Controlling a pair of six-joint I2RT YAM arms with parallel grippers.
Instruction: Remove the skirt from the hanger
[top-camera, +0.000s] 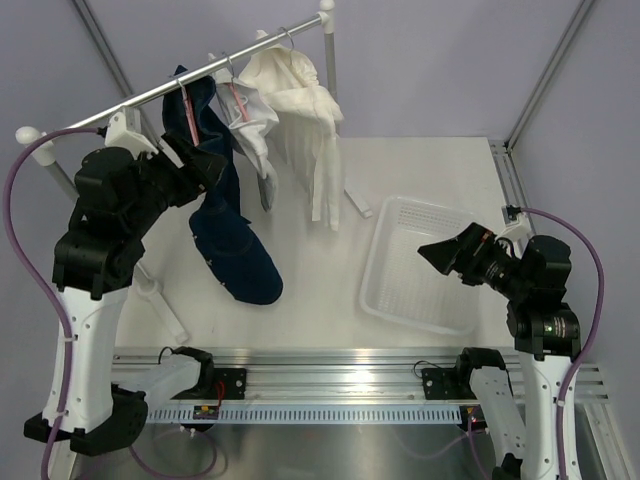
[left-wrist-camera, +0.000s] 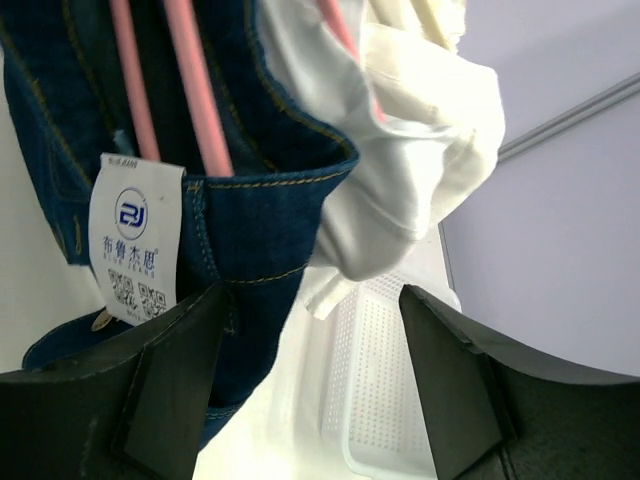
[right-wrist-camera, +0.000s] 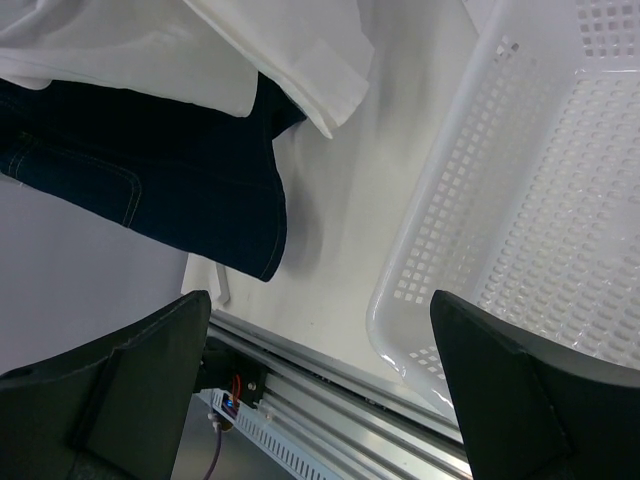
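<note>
— Overhead?
— The denim skirt (top-camera: 235, 250) hangs on a pink hanger (top-camera: 187, 108) from the rail (top-camera: 150, 95). The left gripper (top-camera: 205, 165) is beside its upper part.
— Left wrist?
— Jaws spread wide, with denim just ahead. The white tag (left-wrist-camera: 135, 235) shows a blue logo, Chinese characters and QR codes.
— Right wrist?
— The right gripper (right-wrist-camera: 320, 390) gapes, holding nothing, near the white basket (right-wrist-camera: 520, 200).

My left pincer (left-wrist-camera: 310, 345) gapes beside the skirt (left-wrist-camera: 262, 215) waistband; white shirts (left-wrist-camera: 400, 190) crowd its right side, and the rail (top-camera: 140, 98) blocks above.
</note>
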